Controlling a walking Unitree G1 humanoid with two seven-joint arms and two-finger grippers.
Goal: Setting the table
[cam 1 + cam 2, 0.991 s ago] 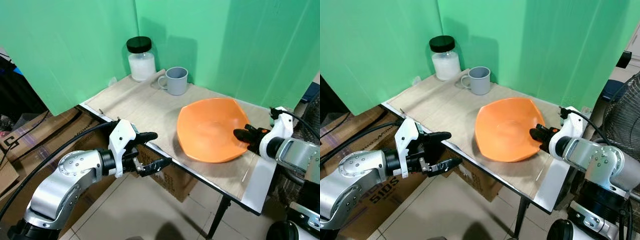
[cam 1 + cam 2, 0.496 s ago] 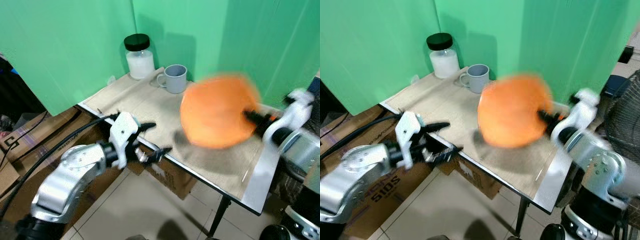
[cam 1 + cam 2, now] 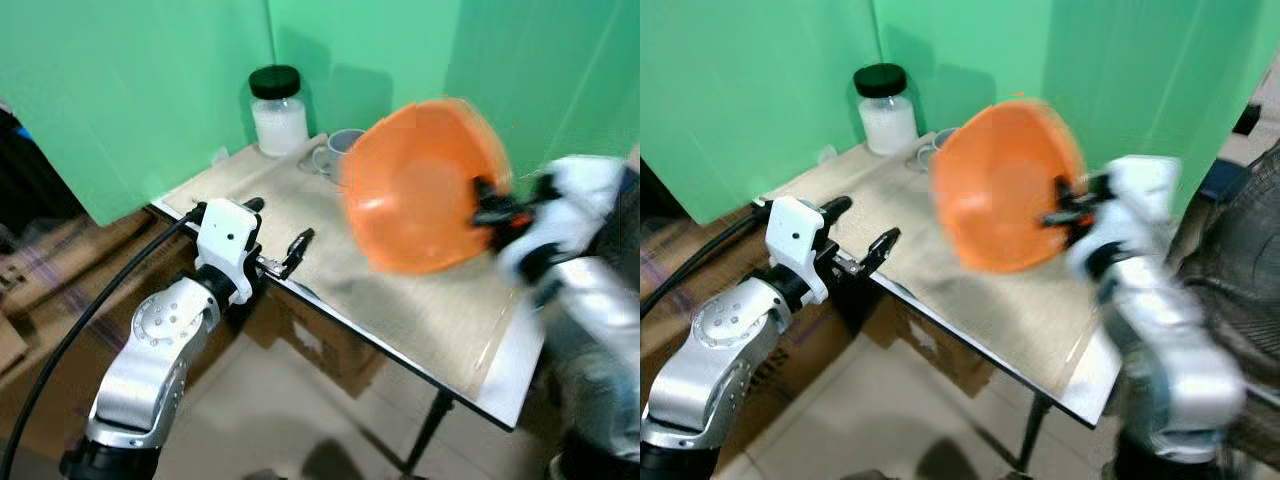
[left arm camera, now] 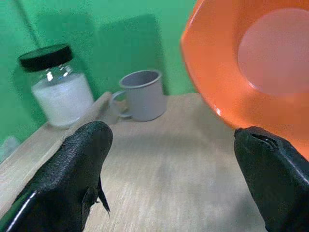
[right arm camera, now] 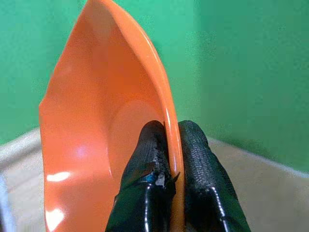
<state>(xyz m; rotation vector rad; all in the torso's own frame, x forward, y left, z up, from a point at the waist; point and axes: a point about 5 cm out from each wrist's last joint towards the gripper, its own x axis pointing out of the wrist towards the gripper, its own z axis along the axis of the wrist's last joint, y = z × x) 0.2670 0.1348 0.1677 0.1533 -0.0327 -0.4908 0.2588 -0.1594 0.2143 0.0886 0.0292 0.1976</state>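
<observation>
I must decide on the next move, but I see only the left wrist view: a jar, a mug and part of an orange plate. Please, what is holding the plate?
Observer: The right gripper holds the plate by its rim, one finger on each face.
Operator: Does the plate lie on the table?
Observer: No. It is raised off the table and tilted steeply, its hollow side facing the robot's left.
Operator: And where is my left gripper?
Observer: The left gripper is open, at the table's near edge, apart from the plate. Its fingers point toward the mug and the jar.
</observation>
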